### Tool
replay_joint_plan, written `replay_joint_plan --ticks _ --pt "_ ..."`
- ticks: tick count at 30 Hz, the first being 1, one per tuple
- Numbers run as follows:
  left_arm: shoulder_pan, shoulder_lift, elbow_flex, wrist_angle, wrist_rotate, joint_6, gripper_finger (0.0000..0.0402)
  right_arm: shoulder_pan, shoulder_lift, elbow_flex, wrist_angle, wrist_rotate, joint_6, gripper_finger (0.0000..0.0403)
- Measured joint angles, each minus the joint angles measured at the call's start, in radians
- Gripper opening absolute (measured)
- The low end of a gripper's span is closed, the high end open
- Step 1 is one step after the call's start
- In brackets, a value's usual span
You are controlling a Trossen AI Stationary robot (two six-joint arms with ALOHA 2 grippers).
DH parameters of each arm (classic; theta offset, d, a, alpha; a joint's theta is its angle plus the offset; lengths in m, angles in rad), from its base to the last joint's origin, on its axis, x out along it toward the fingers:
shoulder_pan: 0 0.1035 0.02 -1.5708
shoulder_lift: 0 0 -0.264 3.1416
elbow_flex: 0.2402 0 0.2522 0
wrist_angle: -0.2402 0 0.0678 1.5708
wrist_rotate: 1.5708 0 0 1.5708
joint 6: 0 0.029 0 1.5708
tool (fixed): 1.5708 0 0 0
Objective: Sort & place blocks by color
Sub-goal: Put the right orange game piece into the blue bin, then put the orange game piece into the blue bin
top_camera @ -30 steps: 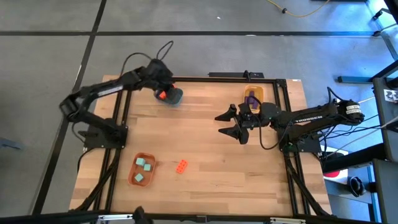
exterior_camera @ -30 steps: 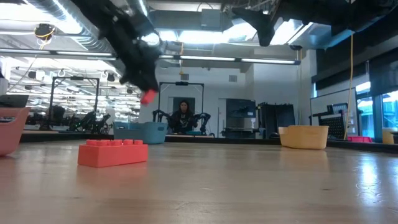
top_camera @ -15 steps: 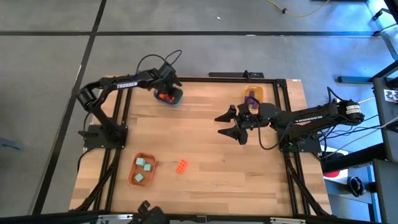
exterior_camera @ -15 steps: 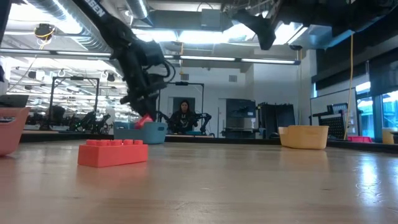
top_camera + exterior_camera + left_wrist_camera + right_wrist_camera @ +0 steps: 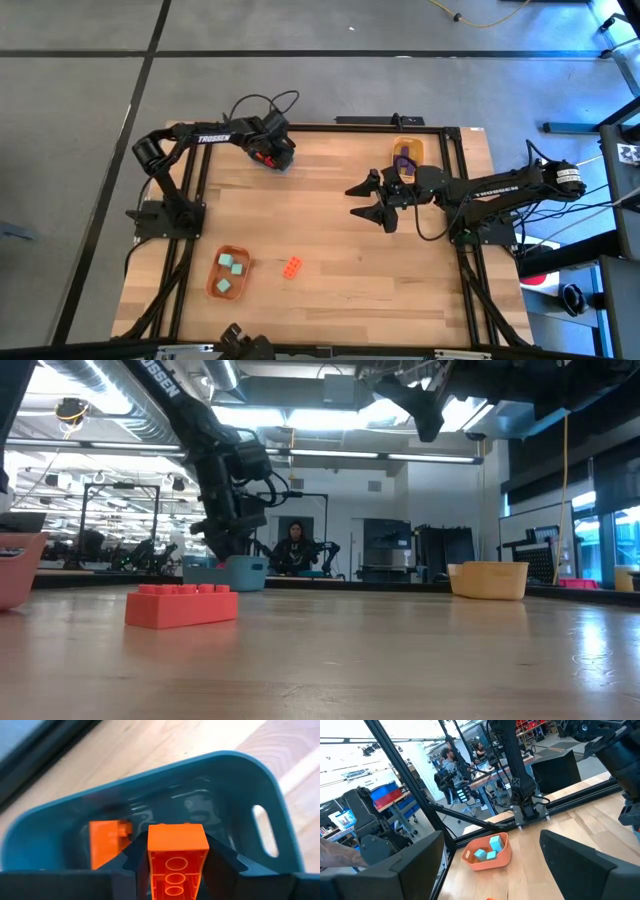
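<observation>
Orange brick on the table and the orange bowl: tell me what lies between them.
Nothing. In the high view, only bare wood separates the loose orange brick from the orange bowl holding teal blocks.

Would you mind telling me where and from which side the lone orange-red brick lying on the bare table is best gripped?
Grip the orange-red brick across its two long side faces, coming straight down from above. It lies flat with studs up and open wood all round it, so nothing blocks a vertical approach. The short ends would need a wider opening. The right end effector, open and idle above mid-table, seems the freer one.
</observation>
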Motion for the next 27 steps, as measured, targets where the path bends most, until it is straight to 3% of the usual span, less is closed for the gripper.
replay_joint_plan --ticks 7,15,22,27 --pt "-0.01 0.0 0.0 -0.021 -0.069 0.0 0.0199 0.0 0.0 0.0 0.0 0.0 0.0 0.0332" --pt "-0.006 -0.052 0.002 -0.023 -0.04 0.0 0.023 0.0 0.0 0.0 0.0 0.001 0.0 0.0332" --pt "-0.02 -0.235 0.034 -0.01 0.015 -0.007 0.0232 0.0 0.0 0.0 0.001 0.002 -0.006 0.0332" --pt "-0.119 -0.42 0.033 0.079 0.106 -0.009 0.0231 0.0 0.0 0.0 0.005 0.033 -0.061 0.0332"
